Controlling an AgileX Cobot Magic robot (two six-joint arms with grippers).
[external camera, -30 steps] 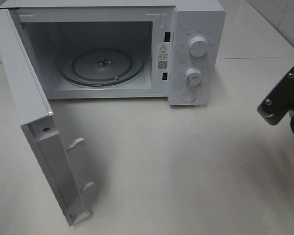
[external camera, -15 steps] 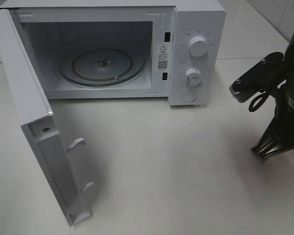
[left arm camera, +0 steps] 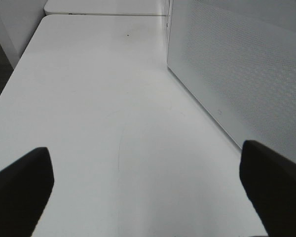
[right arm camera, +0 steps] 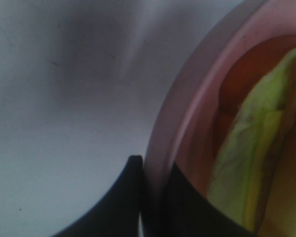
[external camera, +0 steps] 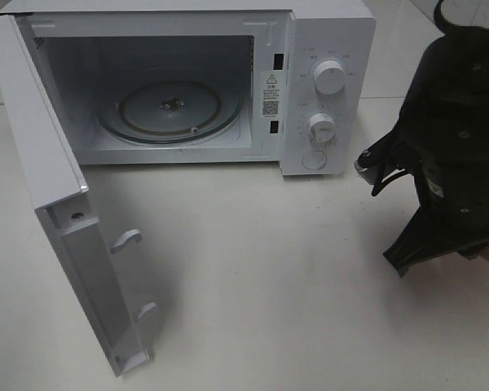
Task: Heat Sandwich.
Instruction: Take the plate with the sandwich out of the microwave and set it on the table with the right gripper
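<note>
The sandwich (right arm camera: pixel 246 158) shows only in the right wrist view, as yellow-green filling and orange-brown crust lying on a round pink plate (right arm camera: pixel 187 108). My right gripper (right arm camera: pixel 155 168) is shut on the plate's rim, one finger under it and one inside. In the high view the black right arm (external camera: pixel 452 147) stands to the right of the microwave (external camera: pixel 326 49) and hides most of the plate and the sandwich. The microwave's door (external camera: pixel 41 155) is swung wide open, and its glass turntable (external camera: pixel 169 110) is bare. My left gripper (left arm camera: pixel 148 182) is open over bare table, holding nothing.
The open door juts toward the table's front on the left. Two dials (external camera: pixel 328 77) and a round button sit on the microwave's right panel. In the left wrist view a perforated white panel (left arm camera: pixel 237 74) stands close beside the left gripper.
The right arm has come in from the right edge toward the microwave and now fills much more of the high view. The microwave and its door have not moved.
</note>
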